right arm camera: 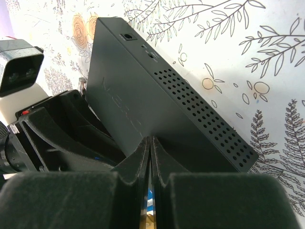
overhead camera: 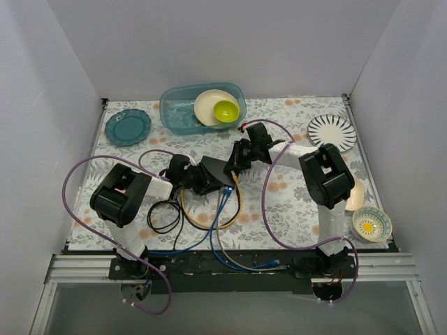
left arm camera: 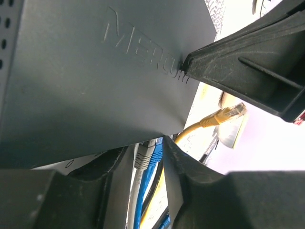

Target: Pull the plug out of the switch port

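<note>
The black switch (overhead camera: pixel 213 174) sits mid-table, tilted up on one edge; its embossed top face fills the left wrist view (left arm camera: pixel 95 86) and its vented side shows in the right wrist view (right arm camera: pixel 143 95). My left gripper (overhead camera: pixel 187 174) is at its socket edge, jaws (left arm camera: pixel 145 143) closing around a grey plug (left arm camera: pixel 143 155) and a blue plug (left arm camera: pixel 156 151), both seated in ports. A yellow cable's plug (left arm camera: pixel 231 113) hangs free of the switch. My right gripper (overhead camera: pixel 237 162) is shut and empty, tips (right arm camera: pixel 150 139) pressed against the switch's top face.
A teal tub (overhead camera: pixel 174 115) with a cream plate and green bowl stands at the back. There is a teal plate (overhead camera: pixel 128 127) back left, a striped plate (overhead camera: pixel 332 132) back right and a flower dish (overhead camera: pixel 371 225) front right. Blue, yellow and black cables (overhead camera: pixel 209 230) trail toward the front edge.
</note>
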{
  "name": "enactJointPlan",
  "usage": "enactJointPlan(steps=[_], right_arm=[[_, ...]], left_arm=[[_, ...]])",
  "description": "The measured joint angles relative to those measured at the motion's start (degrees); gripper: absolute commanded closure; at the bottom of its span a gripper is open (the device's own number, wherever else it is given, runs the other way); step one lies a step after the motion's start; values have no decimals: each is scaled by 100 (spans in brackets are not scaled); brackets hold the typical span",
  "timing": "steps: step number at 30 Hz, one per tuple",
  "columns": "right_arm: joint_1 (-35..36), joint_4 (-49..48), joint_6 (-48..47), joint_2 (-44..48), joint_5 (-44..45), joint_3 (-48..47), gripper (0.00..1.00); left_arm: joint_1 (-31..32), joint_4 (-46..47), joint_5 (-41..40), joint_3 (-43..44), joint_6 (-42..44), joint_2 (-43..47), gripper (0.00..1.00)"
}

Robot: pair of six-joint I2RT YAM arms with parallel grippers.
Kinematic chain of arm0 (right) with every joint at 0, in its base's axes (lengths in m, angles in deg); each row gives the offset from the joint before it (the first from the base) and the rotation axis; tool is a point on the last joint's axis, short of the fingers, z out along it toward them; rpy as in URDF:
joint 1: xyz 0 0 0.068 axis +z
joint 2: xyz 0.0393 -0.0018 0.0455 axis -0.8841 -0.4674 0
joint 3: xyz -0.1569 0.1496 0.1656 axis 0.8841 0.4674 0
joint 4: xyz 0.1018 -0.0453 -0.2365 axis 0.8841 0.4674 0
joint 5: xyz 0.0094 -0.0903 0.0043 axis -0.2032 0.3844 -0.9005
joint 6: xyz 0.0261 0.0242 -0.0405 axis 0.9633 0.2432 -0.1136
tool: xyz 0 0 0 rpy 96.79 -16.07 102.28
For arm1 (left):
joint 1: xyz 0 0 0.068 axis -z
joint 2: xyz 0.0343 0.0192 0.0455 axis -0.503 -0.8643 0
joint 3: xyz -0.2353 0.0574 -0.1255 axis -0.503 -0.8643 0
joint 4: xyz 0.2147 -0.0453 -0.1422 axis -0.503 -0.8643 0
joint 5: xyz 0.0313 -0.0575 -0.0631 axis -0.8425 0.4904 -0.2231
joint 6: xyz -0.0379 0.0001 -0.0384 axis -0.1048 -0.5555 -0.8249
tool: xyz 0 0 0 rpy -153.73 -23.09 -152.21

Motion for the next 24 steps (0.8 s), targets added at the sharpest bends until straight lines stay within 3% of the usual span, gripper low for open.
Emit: enactJointPlan(steps=[10, 12, 15, 24], right_arm=[[-11, -2, 2, -7, -24, 0, 90], [-13, -2, 2, -13, -37, -2, 90], [-15, -2, 7, -15, -48, -2, 90], [-15, -2, 9, -26, -63, -13, 90]], left_arm=[[0, 42, 63, -72, 162, -22, 80], [-7, 44, 103, -66, 179, -46, 84], [-22, 42, 179, -33, 197, -81, 99], [-39, 46, 247, -24, 304, -72, 100]])
